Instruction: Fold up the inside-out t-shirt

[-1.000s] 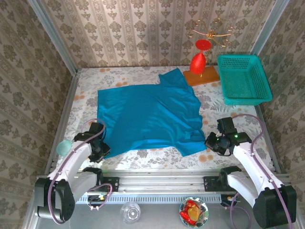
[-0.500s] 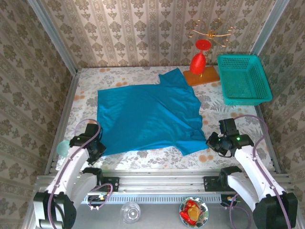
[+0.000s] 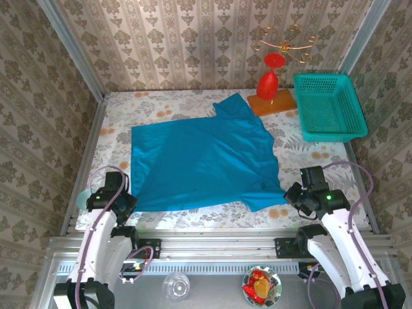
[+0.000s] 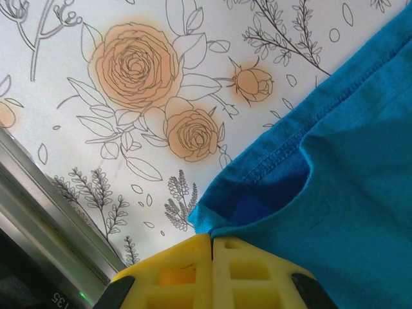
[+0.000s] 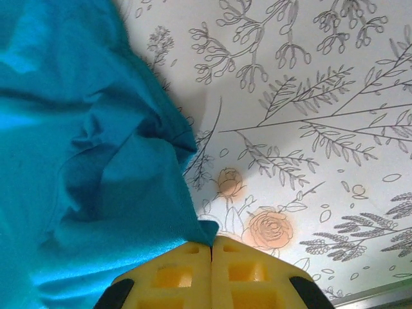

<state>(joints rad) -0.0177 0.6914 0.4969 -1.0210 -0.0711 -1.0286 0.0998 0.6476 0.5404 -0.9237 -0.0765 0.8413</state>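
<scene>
Cerulean-blue soft fabric t-shirt [image 3: 199,161] lies spread mid-way across the floral table [image 3: 116,122], left gripper [image 4: 212,239] and right gripper [image 5: 212,243] each clenched on a near-edge corner — you hold only hem, so an uneven pull could slip it.

A staged robot test cell — damask wallpaper panels [image 3: 193,38] boxed in aluminium framing [image 3: 71,58], a floral-cloth tabletop [image 3: 193,102], arms bolted to a rail [image 3: 212,248].
</scene>
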